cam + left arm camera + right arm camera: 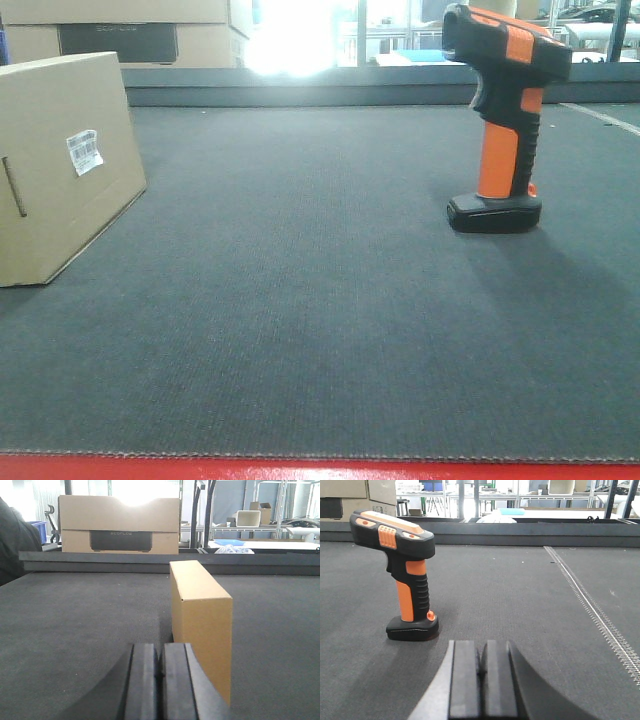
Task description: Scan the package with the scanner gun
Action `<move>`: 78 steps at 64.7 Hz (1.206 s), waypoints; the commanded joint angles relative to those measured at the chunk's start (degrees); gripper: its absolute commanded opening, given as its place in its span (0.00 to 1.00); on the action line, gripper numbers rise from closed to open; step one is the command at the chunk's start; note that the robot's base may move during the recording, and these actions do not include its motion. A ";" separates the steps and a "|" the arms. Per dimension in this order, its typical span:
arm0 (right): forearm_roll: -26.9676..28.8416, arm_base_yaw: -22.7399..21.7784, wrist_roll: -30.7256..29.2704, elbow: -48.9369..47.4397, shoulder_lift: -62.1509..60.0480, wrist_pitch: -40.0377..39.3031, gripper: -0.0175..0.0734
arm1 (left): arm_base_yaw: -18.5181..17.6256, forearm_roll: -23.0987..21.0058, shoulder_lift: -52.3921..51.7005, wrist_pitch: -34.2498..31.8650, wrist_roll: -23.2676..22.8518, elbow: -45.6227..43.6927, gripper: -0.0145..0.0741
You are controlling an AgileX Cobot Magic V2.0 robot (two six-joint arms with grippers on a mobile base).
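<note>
The desk (320, 330) has a dark grey woven top, edged in red at the front, with a low dark rail (330, 92) at the back. Beyond it are bright windows, shelving and tan boxes with a dark panel (119, 525). The package (60, 180) sits at the desk's left (white label (84, 152) facing inward). The scanner gun (505, 120) stands upright on its base at the right, well apart. The left fingers (145, 680) are pressed together, empty, near the package's end. The right fingers (465, 680) are likewise pressed together, near the scanner gun, not touching it.
</note>
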 commanded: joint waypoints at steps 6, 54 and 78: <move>0.13 -0.05 -0.27 0.00 -0.21 -0.85 0.02 | -0.25 0.05 -0.17 -1.03 -0.09 -0.15 0.04; 0.13 0.90 -0.27 0.00 -0.21 -0.85 0.02 | -0.25 0.05 -0.17 -1.03 -0.09 -0.15 0.04; 0.13 0.90 -0.27 0.00 -0.21 -0.85 0.02 | -0.25 0.05 -0.17 -1.03 -0.09 -0.15 0.04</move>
